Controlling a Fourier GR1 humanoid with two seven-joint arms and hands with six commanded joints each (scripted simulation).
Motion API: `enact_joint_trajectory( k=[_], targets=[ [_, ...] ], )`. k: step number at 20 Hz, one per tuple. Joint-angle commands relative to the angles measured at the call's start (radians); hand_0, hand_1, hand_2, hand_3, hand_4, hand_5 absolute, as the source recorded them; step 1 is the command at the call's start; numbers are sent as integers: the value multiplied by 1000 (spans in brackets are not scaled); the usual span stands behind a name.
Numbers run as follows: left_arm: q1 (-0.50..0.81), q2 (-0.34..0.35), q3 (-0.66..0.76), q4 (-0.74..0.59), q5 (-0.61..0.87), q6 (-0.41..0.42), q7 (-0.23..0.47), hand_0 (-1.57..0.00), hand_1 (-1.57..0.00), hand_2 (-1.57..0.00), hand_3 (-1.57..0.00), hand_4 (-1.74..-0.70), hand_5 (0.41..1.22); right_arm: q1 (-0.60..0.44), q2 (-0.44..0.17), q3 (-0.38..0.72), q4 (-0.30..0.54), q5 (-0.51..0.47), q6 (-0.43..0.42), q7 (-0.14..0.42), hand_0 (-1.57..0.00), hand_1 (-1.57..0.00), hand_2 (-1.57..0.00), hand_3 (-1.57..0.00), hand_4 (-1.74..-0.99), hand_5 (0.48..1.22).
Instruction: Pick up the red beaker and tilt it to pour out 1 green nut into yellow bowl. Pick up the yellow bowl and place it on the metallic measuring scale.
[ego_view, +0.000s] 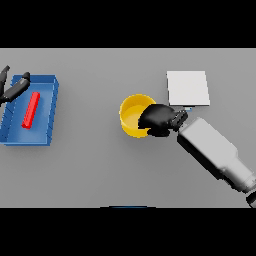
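While the right hand (159, 120) grips the round yellow bowl (132, 116), its dark fingers curl over the bowl's near-right rim.
Just beyond the right hand's wrist side lies the flat square metallic measuring scale (188, 88), close to the bowl but not touching it. Well apart, the left hand (12, 88) hangs with fingers spread over the far corner of a blue rectangular tray (52, 107); a red cylindrical beaker (31, 110) lies on its side in the tray, just beside that hand.

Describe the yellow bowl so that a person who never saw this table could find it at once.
Start at the pale square scale on the right part of the grey table. The yellow bowl sits just to its lower left, with the right hand on its rim. It is the only round, yellow thing here.
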Motion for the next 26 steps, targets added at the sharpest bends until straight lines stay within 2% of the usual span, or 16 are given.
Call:
enact_joint_trajectory(
  k=[1,4,7,8,10,11,13,16,20,23,26],
  targets=[
    [12,7,5,-1,7,-6,-8,1,1,1,1,-717,695,4,-6,-8,-16,-7,11,3,-1535,-1532,-1327,-1323,-1727,1211],
    [17,11,7,-15,9,5,-4,1,1,1,1,-723,694,3,-29,-42,-61,-29,46,23,-1553,-1551,-1344,-1317,-1734,1216],
    [12,7,-5,-23,-1,8,12,1,1,1,1,-723,692,10,-64,-83,-151,-53,95,63,-1562,-1561,-1429,-1228,-1737,1218],
    [6,-2,-7,-13,0,1,11,1,1,1,1,-722,688,11,-79,-101,-164,-61,94,45,-1563,-1563,-1432,-1208,-1738,1219],
    [3,2,-7,-14,-4,4,11,1,1,1,1,-714,686,5,-80,-126,-165,-46,73,104,-1566,-1566,-1455,-1180,-1739,1220],
    [-1,-1,-10,-22,-6,8,15,1,1,1,1,-714,686,3,-76,-132,-168,-46,72,116,-1567,-1567,-1478,-1170,-1740,1220],
    [4,11,-5,-29,0,8,23,1,1,1,1,-718,686,-1,-68,-138,-175,-48,80,126,-1559,-1568,-1512,-1163,-1740,1220],
    [15,20,0,-37,8,4,16,1,1,1,1,-723,698,-8,-105,-168,-169,-39,66,118,-1565,-1570,-1513,-1155,-1741,1220],
    [8,22,-1,-55,8,15,35,1,1,1,1,-730,719,-38,-107,-208,-96,-27,15,124,-1568,-1570,-1537,-1153,-1741,1221],
    [6,15,-6,-44,6,11,48,1,1,1,1,-731,724,-51,-122,-247,-7,-25,-26,115,-1570,-1571,-1537,-1150,-1741,1221],
    [0,15,1,-39,10,13,53,1,1,1,1,-739,734,-65,-128,-257,85,2,-96,77,-1570,-1571,-1546,-1146,-1741,1221]
  ],
)
